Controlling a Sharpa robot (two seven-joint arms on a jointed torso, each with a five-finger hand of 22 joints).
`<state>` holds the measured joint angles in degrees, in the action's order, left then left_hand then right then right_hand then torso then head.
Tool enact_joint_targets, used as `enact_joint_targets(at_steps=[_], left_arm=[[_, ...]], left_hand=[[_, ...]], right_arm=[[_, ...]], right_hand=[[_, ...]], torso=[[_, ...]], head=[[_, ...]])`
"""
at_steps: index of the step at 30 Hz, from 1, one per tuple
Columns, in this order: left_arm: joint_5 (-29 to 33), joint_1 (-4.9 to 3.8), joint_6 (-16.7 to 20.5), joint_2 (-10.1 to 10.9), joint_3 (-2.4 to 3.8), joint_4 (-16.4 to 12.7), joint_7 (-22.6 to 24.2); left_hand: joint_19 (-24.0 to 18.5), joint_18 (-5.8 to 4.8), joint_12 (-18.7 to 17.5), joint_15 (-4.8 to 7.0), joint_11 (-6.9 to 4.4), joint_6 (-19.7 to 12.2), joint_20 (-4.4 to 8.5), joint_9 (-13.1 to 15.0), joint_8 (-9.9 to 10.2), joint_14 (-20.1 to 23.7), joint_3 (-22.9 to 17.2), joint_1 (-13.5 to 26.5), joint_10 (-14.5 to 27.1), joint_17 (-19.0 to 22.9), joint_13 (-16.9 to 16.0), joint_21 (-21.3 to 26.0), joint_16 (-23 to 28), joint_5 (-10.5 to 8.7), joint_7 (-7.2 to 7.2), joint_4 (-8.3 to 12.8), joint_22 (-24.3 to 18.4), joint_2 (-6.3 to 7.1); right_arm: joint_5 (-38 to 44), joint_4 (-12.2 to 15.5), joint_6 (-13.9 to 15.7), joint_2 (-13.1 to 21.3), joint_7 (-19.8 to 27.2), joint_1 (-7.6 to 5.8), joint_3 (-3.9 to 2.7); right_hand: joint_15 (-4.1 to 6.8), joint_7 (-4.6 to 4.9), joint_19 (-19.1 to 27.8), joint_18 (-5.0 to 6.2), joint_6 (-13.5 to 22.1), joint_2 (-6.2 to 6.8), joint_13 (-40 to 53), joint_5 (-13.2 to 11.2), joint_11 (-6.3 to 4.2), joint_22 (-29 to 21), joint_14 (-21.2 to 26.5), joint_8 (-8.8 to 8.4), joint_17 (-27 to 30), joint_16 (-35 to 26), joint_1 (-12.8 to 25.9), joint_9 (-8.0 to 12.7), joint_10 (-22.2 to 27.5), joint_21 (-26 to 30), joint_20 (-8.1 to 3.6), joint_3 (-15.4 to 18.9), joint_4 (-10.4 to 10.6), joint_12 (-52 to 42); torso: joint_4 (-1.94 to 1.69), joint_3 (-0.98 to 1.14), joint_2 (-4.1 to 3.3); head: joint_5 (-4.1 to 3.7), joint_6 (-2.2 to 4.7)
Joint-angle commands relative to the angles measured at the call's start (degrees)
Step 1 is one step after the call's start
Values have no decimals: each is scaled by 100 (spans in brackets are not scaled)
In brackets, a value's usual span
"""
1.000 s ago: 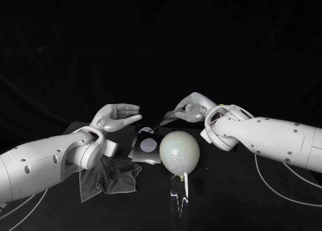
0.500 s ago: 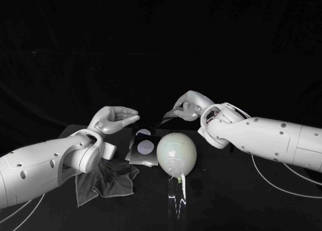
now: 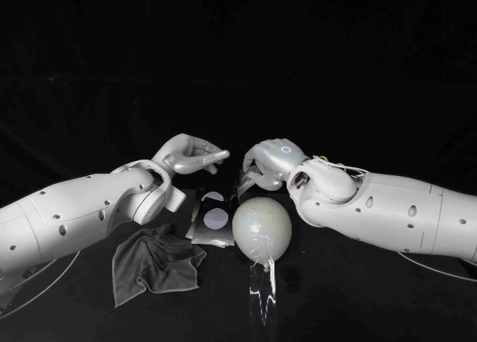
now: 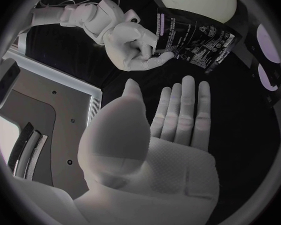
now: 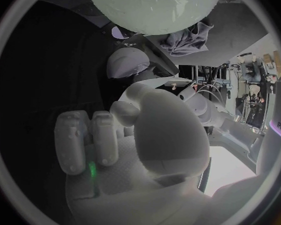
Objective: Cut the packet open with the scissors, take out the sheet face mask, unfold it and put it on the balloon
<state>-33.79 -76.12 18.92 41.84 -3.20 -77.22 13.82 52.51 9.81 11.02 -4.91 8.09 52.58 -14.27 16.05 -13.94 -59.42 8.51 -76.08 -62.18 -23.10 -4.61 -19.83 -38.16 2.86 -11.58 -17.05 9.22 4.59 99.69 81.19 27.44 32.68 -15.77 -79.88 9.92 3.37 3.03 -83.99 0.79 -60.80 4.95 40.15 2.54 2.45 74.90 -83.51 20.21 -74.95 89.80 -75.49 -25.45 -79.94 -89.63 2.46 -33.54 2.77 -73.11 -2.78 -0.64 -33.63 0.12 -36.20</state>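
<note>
**Packet (image 4: 193,35) pinched in the right hand (image 3: 268,162) as the left hand (image 3: 194,154) closes in**

Over the last second both hands have drawn together above the counter (image 3: 347,285). The left hand has lifted and swung toward the right, and the right hand has rolled over and come inward. They now stand near each other but apart. I judge this a set-up for a two-handed hold on the packet; whether it is cut yet I cannot tell.

The left wrist view shows the dark printed packet hanging from the right hand's fingertips, just beyond the left hand's empty palm with its fingers partly bent. In the head view the packet is a mere dark sliver under the right hand. That view adds the balloon (image 3: 261,226) just below the right hand and a grey cloth (image 3: 151,262) below the left.
</note>
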Motion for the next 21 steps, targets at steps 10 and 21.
enact_joint_targets(at_steps=[10, 21], left_arm=[[-1969, -138, -583, -335, 6, -86, -1146], [-2456, -144, -863, -274, 7, -300, -1662]], left_hand=[[364, 56, 169, 147, -133, 212, 255, 75, -252, -93, -246, -120, -97, -648, -70, -535, -1230, -6, 157, 12, 279, 388], [329, 57, 349, 208, -202, 312, 287, 169, -475, -8, -140, 19, -193, -773, -165, -705, -1544, -1, 231, -2, 383, 542]], right_arm=[[1133, 138, -552, -78, -441, 40, 0], [1138, 124, -660, -61, -588, 49, -1]], right_hand=[[75, 1, -601, -79, -37, 5, 4985, 26, -347, 1510, -649, 409, -1505, 20, 61, -682, -1006, -37, -23, -36, 5, -1689], [75, 0, -601, -79, -39, 7, 4985, 26, -347, 1510, -649, 412, -1505, 20, 67, -684, -1006, -37, -23, -39, 3, -1689]], torso=[[-6, 1, -1], [-13, -8, -6]], head=[[5, -6], [-41, -28]])
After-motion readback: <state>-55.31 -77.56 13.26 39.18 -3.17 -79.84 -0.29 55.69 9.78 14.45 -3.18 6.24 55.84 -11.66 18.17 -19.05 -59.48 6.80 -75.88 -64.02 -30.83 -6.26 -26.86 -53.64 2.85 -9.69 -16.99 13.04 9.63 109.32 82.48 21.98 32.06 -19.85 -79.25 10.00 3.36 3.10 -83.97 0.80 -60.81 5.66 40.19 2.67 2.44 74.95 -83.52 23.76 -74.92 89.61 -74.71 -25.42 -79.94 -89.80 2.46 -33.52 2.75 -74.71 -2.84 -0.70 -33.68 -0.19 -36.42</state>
